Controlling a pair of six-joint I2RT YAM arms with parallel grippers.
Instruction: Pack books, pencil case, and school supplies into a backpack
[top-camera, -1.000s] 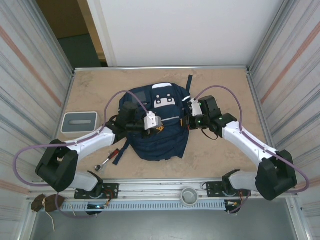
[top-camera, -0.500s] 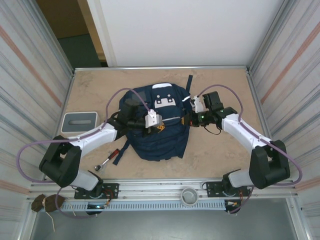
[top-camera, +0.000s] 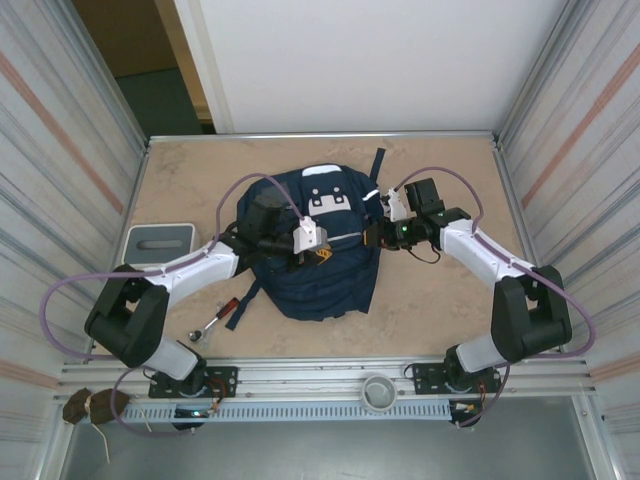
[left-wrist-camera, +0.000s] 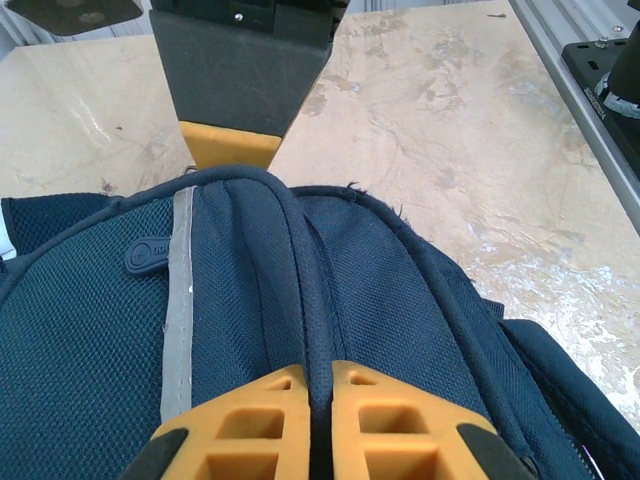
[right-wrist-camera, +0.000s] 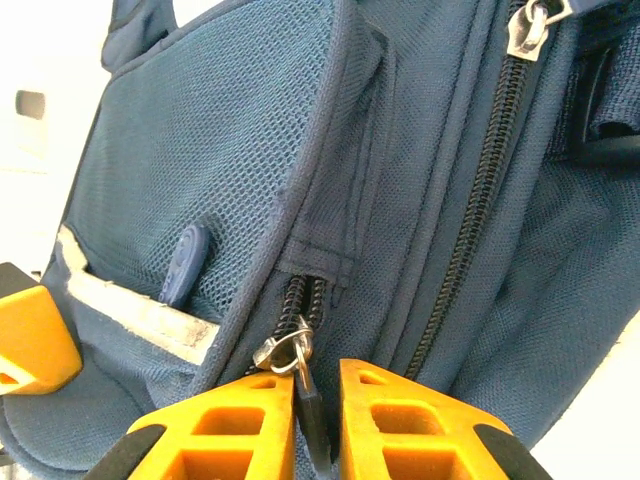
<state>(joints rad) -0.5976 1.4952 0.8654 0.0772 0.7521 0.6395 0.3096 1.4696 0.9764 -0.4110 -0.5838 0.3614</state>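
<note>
The navy backpack (top-camera: 325, 270) lies flat in the middle of the table. My left gripper (top-camera: 322, 255) sits on its middle and is shut on a raised piping seam (left-wrist-camera: 305, 300) of the backpack (left-wrist-camera: 420, 310). My right gripper (top-camera: 372, 238) is at the bag's right side. Its jaws stand a little apart around the black zipper pull (right-wrist-camera: 312, 400), which hangs from a metal slider (right-wrist-camera: 283, 350) at the end of a closed zipper. The pull rests against one finger with a gap beside the other. The books, pencil case and school supplies are out of view.
A red-handled metal tool (top-camera: 218, 318) lies on the table at the bag's front-left corner. A grey tray (top-camera: 158, 240) sits at the left edge. Metal walls close in both sides. A loose strap (top-camera: 379, 165) trails off the bag's back right.
My right gripper's jaws have parted slightly around the zipper pull, and that arm has shifted a little toward the back. The left gripper keeps its hold on the seam.
</note>
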